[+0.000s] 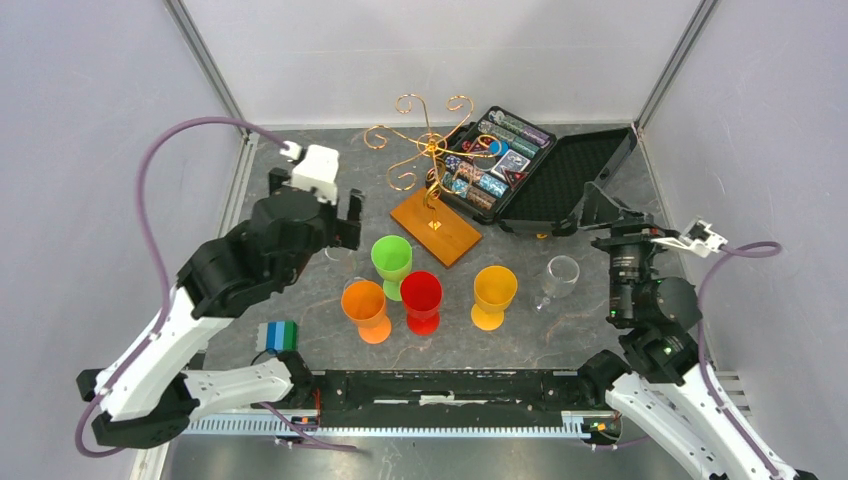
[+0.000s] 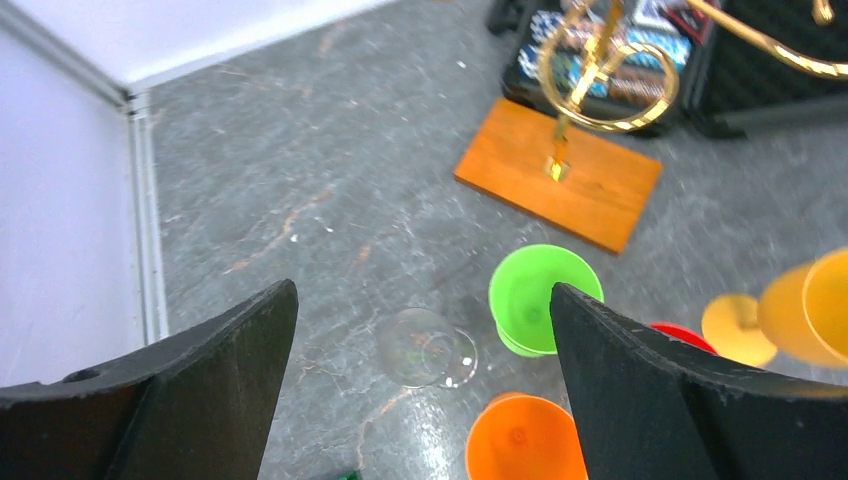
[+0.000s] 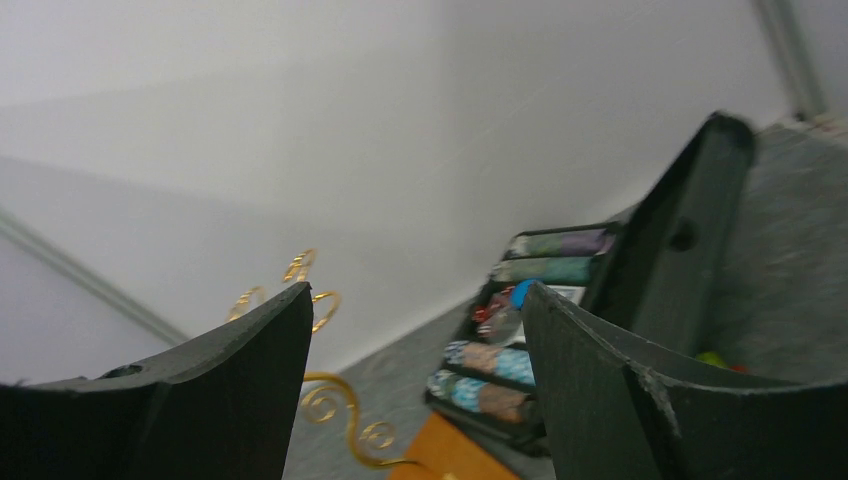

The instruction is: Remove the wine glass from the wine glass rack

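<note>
Left wrist view shows the left gripper (image 2: pixel 422 300) spread wide and empty. A clear glass (image 2: pixel 425 347) sits on the table (image 2: pixel 300 180) low in the frame, between the two fingers and just left of the green cup (image 2: pixel 540 298). In the top view the rack (image 1: pixel 430 150) stands at upper centre, beside the open case (image 1: pixel 565 175). A second clear glass (image 1: pixel 558 278) stands upright at right, near the right gripper (image 3: pixel 415 300) — also spread, holding nothing.
</note>
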`<control>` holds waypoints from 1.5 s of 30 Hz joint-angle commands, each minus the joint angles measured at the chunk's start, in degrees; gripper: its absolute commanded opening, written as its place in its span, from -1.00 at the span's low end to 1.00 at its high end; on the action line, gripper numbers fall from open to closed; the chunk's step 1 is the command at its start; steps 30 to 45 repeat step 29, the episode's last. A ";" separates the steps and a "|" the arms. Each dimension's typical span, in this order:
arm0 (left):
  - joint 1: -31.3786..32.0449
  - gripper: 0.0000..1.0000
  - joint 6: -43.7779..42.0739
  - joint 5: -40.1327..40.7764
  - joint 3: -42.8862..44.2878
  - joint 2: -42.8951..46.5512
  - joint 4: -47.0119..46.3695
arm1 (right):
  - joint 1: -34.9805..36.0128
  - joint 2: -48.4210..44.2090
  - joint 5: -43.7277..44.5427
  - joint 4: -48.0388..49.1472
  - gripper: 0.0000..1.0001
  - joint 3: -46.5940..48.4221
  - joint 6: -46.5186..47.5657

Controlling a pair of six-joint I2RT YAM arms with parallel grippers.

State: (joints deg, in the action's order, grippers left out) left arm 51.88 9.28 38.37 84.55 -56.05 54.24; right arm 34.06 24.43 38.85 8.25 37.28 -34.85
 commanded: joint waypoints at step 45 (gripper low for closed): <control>0.29 1.00 6.77 9.73 0.91 15.08 2.54 | -0.05 -15.97 35.99 -20.01 0.96 12.43 31.45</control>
